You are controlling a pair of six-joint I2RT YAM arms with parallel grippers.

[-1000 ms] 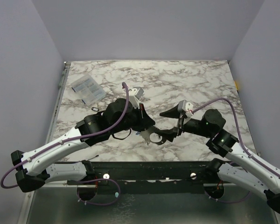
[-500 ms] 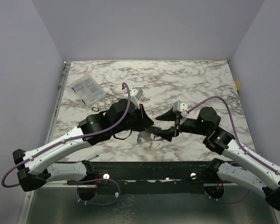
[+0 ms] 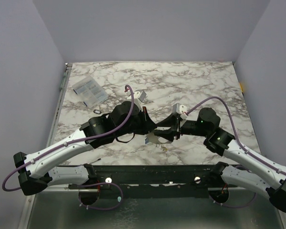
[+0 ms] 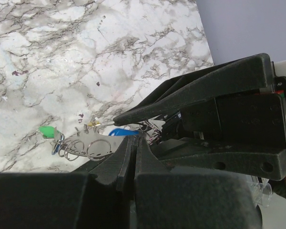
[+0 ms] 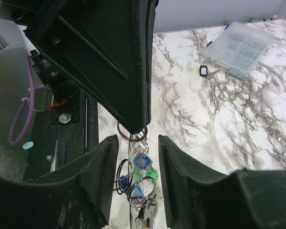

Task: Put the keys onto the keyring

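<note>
My left gripper (image 3: 150,128) is shut on the top edge of a clear plastic packet (image 3: 156,139) and holds it well above the table. Hanging from it are several metal keyrings (image 4: 81,149) and the keys: green head (image 4: 47,131), blue head (image 4: 121,132), yellowish one (image 4: 94,125). In the left wrist view my left gripper (image 4: 133,142) pinches the packet. My right gripper (image 3: 168,131) is open and its fingers (image 5: 107,176) straddle the hanging packet (image 5: 144,157), rings (image 5: 150,191) and blue and green keys (image 5: 152,175) without gripping them.
A clear compartment box (image 3: 89,90) lies at the far left of the marble table (image 3: 205,86), also in the right wrist view (image 5: 238,43). A small black tag (image 3: 97,111) lies near it. A metal rail (image 3: 148,174) runs along the near edge.
My right gripper has moved left, up against the left gripper, and now straddles the packet. The left gripper has kept its hold and shifted only slightly.
</note>
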